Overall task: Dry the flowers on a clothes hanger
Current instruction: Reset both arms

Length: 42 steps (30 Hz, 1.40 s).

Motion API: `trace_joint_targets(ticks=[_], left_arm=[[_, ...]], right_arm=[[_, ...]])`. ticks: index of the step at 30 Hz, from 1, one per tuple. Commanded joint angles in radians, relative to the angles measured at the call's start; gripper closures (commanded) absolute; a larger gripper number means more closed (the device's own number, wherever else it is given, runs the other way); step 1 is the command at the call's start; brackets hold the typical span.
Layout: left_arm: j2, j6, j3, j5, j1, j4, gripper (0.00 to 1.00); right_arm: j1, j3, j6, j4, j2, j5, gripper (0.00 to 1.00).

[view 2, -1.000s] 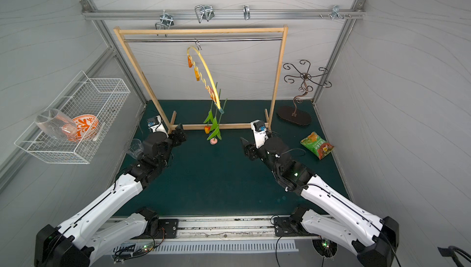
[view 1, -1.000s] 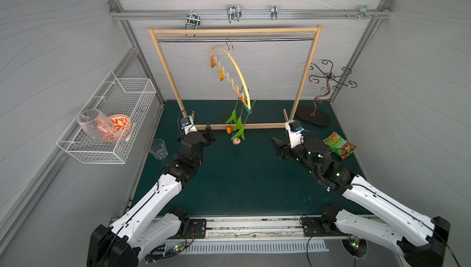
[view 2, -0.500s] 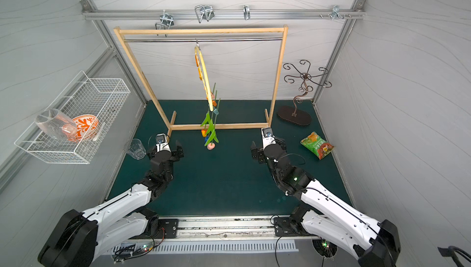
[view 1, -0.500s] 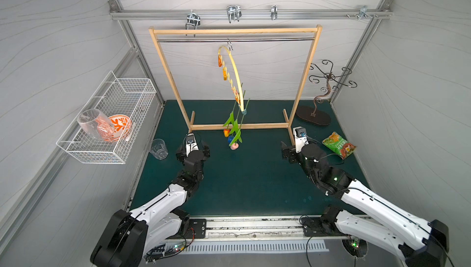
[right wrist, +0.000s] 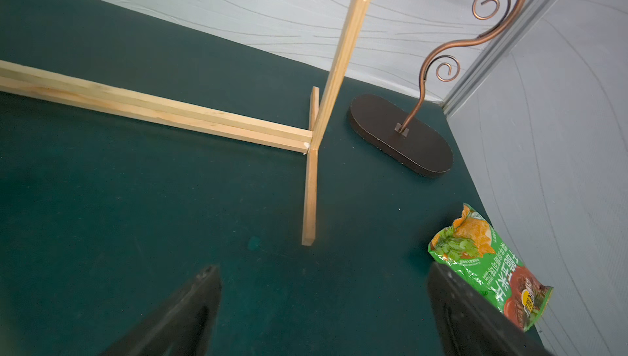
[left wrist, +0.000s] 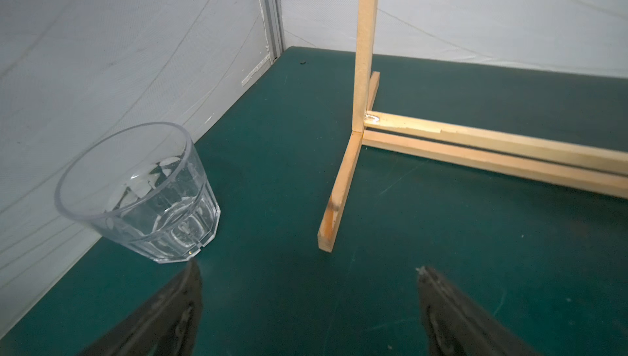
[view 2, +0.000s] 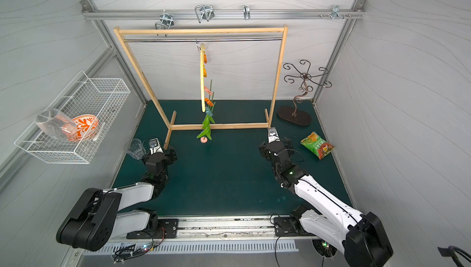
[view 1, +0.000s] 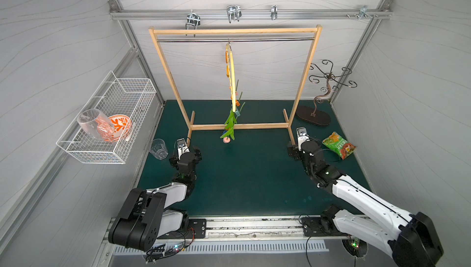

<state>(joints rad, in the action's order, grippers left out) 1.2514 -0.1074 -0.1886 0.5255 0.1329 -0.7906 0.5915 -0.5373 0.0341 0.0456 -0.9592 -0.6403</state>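
- The left gripper (left wrist: 307, 269) has its 2 dark fingers (left wrist: 170, 310) spread wide with nothing between them, low over the dark green table mat (left wrist: 441, 252).
- One fingertip sits just beside the base of a clear faceted glass tumbler (left wrist: 142, 194), which stands upright by the left wall. Whether the two touch is hard to tell.
- Ahead of that gripper stands the left foot of the pale wooden rack frame (left wrist: 365, 48).
- The right gripper (right wrist: 324, 269) is spread just as wide and holds nothing. It is near the rack's right foot.
- Just beside it, a green printed snack bag (right wrist: 489, 262) lies flat on the mat.
- Beyond the bag stands a bronze scrolled wire stand on a dark oval base (right wrist: 401, 136).
- The pale yellow arched clothes hanger (view 1: 232, 74) hangs by its hook from the rack's metal rail, near the middle, and is seen almost edge-on.
- The flowers (view 1: 230, 125), artificial tulips with green leaves, hang head-down from small coloured clothespins (view 2: 209, 102) at the hanger's lower end.
- They are well apart from both grippers, and the pink head (view 1: 225, 140) is lowest.
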Motion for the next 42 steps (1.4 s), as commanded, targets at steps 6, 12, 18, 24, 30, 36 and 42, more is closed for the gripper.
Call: trace_joint_targets(ticks=[6, 12, 18, 24, 30, 36, 42], left_arm=[[0.058, 0.026, -0.11, -0.147, -0.064, -0.023, 0.01], [0.282, 0.061, -0.03, -0.179, -0.087, -0.426, 0.01], [0.321, 0.054, -0.127, -0.149, -0.098, -0.294, 0.0], [0.304, 0.036, -0.216, -0.163, -0.107, -0.083, 0.0], [0.304, 0.036, -0.214, -0.163, -0.107, -0.089, 0.0], [0.302, 0.037, -0.215, -0.163, -0.107, -0.087, 0.0], [0.303, 0.036, -0.214, -0.162, -0.107, -0.088, 0.0]], right_arm=[[-0.199, 0.101, -0.015, 0.175, -0.033, 0.154, 0.01], [-0.326, 0.124, -0.054, 0.412, -0.227, 0.188, 0.01], [-0.466, 0.18, -0.163, 0.628, -0.36, 0.331, 0.01], [-0.51, 0.245, -0.149, 0.905, -0.489, 0.351, 0.01], [-0.441, 0.114, -0.028, 0.782, -0.606, 0.409, 0.01], [-0.438, 0.12, -0.034, 0.789, -0.606, 0.39, 0.01], [-0.441, 0.119, -0.034, 0.79, -0.609, 0.397, 0.01]])
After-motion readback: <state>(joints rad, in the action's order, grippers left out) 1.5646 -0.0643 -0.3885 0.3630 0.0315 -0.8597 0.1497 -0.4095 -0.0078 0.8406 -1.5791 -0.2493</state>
